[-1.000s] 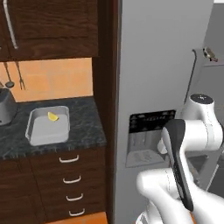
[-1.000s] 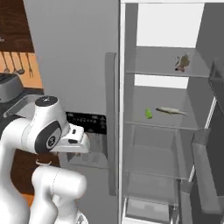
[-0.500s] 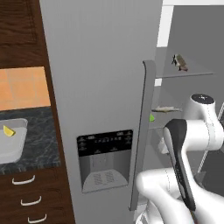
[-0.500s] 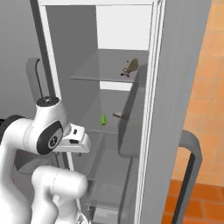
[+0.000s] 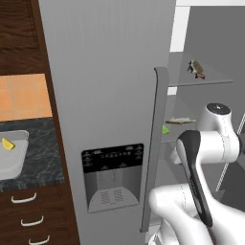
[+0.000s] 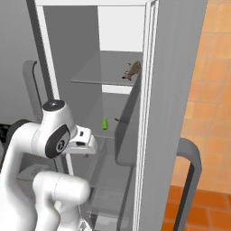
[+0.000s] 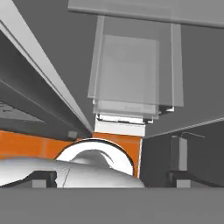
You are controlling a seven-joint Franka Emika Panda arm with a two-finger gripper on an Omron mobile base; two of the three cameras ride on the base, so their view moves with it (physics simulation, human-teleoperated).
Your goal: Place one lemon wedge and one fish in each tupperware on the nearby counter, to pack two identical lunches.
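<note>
With the pincer [image 7: 112, 179] spread wide and empty, the fish [image 5: 180, 121] lies on a fridge shelf [image 5: 201, 83] right of centre, likely light, slick and limp, best gripped across its thick middle.

1. Grey fridge door [image 5: 107, 95] fills centre, dispenser panel [image 5: 112, 179] at 6 o'clock, vertical handle [image 5: 152, 148] beside it.
2. Open fridge compartment with glass shelves [image 6: 101, 81].
3. Orange tile wall [image 5: 21, 98] at 9 o'clock; white robot arm at 5 o'clock.
4. Dark wood drawers [image 5: 28, 220], silver handles.
</note>
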